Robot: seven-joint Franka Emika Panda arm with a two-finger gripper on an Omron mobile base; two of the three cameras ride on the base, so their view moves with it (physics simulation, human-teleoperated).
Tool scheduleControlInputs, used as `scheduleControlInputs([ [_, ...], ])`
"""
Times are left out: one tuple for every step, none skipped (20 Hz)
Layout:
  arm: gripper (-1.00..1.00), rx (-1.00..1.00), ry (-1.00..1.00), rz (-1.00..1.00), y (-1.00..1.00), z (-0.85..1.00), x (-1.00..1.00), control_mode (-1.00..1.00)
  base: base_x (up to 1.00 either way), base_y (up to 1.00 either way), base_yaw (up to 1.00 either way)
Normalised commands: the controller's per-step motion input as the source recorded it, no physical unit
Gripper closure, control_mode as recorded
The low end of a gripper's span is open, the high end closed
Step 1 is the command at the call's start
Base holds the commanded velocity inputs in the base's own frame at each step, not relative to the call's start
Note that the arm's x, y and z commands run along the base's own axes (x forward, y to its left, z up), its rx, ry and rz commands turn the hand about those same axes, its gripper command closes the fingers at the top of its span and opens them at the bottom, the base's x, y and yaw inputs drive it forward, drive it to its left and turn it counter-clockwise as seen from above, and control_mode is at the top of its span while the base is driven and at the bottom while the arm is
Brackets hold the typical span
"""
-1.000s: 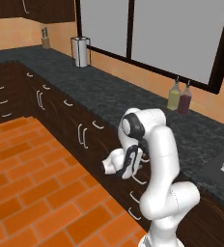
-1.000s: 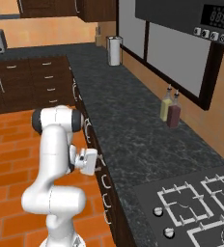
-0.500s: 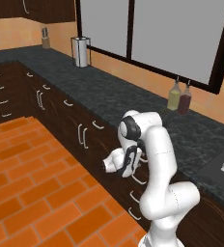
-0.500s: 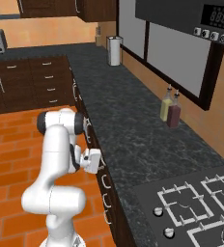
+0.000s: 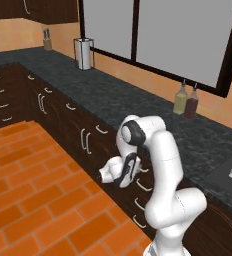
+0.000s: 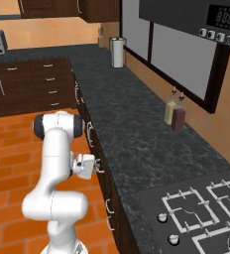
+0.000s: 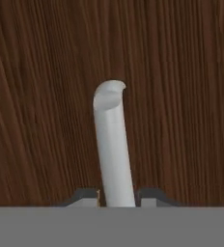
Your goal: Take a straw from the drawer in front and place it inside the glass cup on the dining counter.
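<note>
You are already at the drawer's handle. The gripper (image 7: 118, 197) is pressed up to the dark wood front of the drawer (image 7: 181, 96), and in the hand view its jaws sit close on either side of the drawer's silvery-white handle (image 7: 111, 144), one fingertip (image 7: 87, 195) touching each flank, so they look clamped on the handle. In the left base view the white arm (image 5: 160, 165) bends down from its shoulder so the hand meets the cabinet fronts just below the black granite tabletop (image 5: 138, 107). The drawer front stands out a little from its neighbours, so it appears slightly open. The straw is presumably inside the drawer, hidden behind that front. The rest is left: pulling the drawer further open, picking up the straw, reaching the dining counter and dropping the straw into the glass cup.
</note>
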Motion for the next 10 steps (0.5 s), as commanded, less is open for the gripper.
scheduleControlInputs([
  [1.00,0.01,-0.10,0.06,0.99,0.00,-0.94,-1.00,0.00,0.00,0.00],
  [1.00,0.01,-0.08,0.08,1.00,0.00,-0.92,-1.00,0.00,0.00,0.00],
  [1.00,0.02,-0.06,0.09,1.00,0.00,-0.90,-1.00,0.00,0.00,0.00],
  [1.00,0.02,-0.05,0.09,1.00,0.00,-0.88,-1.00,0.00,0.00,0.00],
  [1.00,0.03,-0.03,0.09,1.00,0.00,-0.84,-1.00,0.00,0.00,0.00],
  [1.00,0.04,0.00,0.09,1.00,0.00,-0.76,-1.00,0.00,0.00,0.00],
  [1.00,0.05,0.00,0.09,1.00,0.00,-0.74,-1.00,0.00,0.00,0.00],
  [1.00,0.07,0.00,0.09,1.00,0.00,-0.71,-1.00,0.00,0.00,0.00],
  [1.00,0.09,0.00,0.09,1.00,0.00,-0.68,-1.00,0.00,0.00,0.00],
  [1.00,0.11,0.00,0.10,1.00,0.01,-0.63,-1.00,0.00,0.00,0.00],
])
